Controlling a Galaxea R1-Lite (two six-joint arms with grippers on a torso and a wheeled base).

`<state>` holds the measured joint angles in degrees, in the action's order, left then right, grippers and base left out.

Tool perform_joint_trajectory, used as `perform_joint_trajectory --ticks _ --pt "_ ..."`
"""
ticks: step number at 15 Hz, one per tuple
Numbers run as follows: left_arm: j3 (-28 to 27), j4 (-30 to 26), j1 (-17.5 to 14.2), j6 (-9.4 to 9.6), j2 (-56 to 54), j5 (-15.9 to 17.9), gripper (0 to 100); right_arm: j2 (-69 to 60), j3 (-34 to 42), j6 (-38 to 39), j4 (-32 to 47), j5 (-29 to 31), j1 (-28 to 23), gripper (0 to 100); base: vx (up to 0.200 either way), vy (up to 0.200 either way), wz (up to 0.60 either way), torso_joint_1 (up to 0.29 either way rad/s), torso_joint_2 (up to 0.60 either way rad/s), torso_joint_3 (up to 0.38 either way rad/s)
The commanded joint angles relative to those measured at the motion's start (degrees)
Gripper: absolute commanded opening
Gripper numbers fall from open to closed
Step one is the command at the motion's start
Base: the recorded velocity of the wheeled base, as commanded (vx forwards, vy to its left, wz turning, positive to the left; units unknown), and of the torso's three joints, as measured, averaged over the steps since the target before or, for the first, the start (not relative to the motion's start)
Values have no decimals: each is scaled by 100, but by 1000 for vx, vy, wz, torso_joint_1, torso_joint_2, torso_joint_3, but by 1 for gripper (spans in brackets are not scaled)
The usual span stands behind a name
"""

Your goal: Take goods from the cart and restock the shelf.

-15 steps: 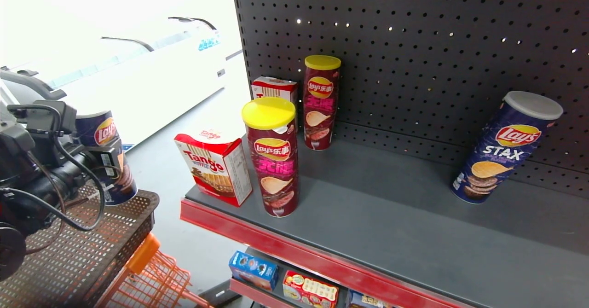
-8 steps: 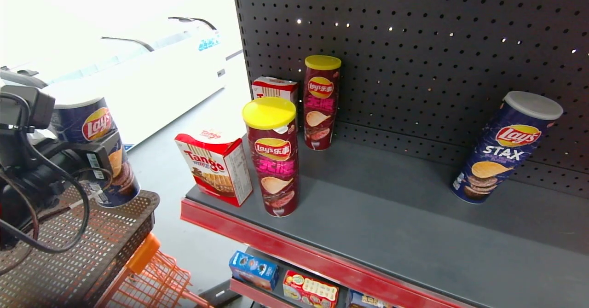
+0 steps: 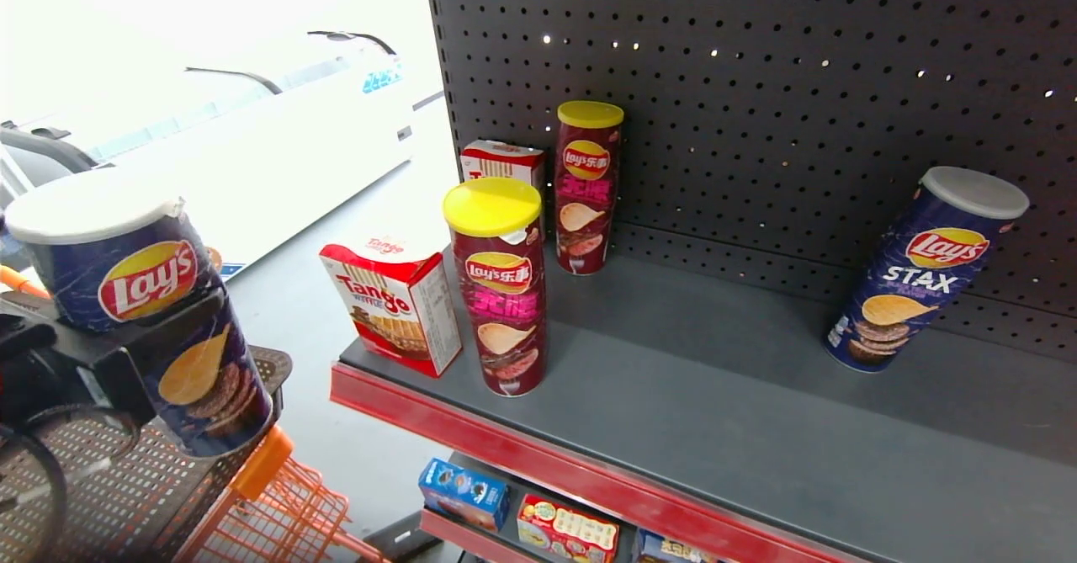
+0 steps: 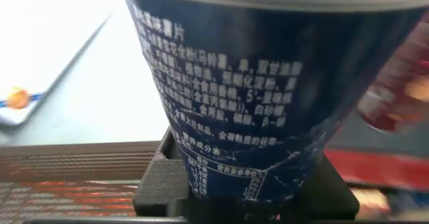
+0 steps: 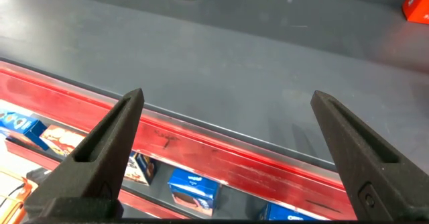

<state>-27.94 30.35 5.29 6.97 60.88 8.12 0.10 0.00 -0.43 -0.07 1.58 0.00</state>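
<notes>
My left gripper (image 3: 139, 344) is shut on a dark blue chips can (image 3: 126, 281) with a white lid, holding it upright above the cart's brown mesh basket (image 3: 126, 496), left of the shelf. In the left wrist view the same can (image 4: 268, 96) sits between the black fingers (image 4: 164, 184). The grey shelf (image 3: 715, 403) holds two maroon cans with yellow lids (image 3: 501, 285), red wafer boxes (image 3: 395, 306), and a second blue can (image 3: 921, 268) standing in front of the pegboard. My right gripper (image 5: 228, 150) hangs open over the shelf's red front edge (image 5: 221, 143).
The black pegboard (image 3: 757, 83) backs the shelf. Bare shelf lies between the maroon cans and the standing blue can. Small boxes (image 3: 564, 529) sit on the lower shelf. The cart's orange frame (image 3: 278, 496) stands close to the shelf's left corner.
The left gripper has lifted the blue can up from the cart basket and nearer to the camera. The shelf goods have not moved.
</notes>
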Motion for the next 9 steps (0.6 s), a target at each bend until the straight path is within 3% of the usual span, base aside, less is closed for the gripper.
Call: perform_joint_trajectory --ticks 1,6,7,9 --pt "-273 -750 113 -12 -841 225 0 -1 0 -1 7 0 0 100 0 0 0 0 0 0" --pt "-229 -1023 403 -144 -1192 383 0 -1 0 -1 7 0 0 100 0 0 0 0 0 0" --pt "-352 -996 851 -152 -1166 392 0 -1 0 -1 -1 0 0 100 0 0 0 0 0 0" --pt "-405 -961 1071 -152 -982 410 0 8 0 -1 -1 0 0 100 0 0 0 0 0 0"
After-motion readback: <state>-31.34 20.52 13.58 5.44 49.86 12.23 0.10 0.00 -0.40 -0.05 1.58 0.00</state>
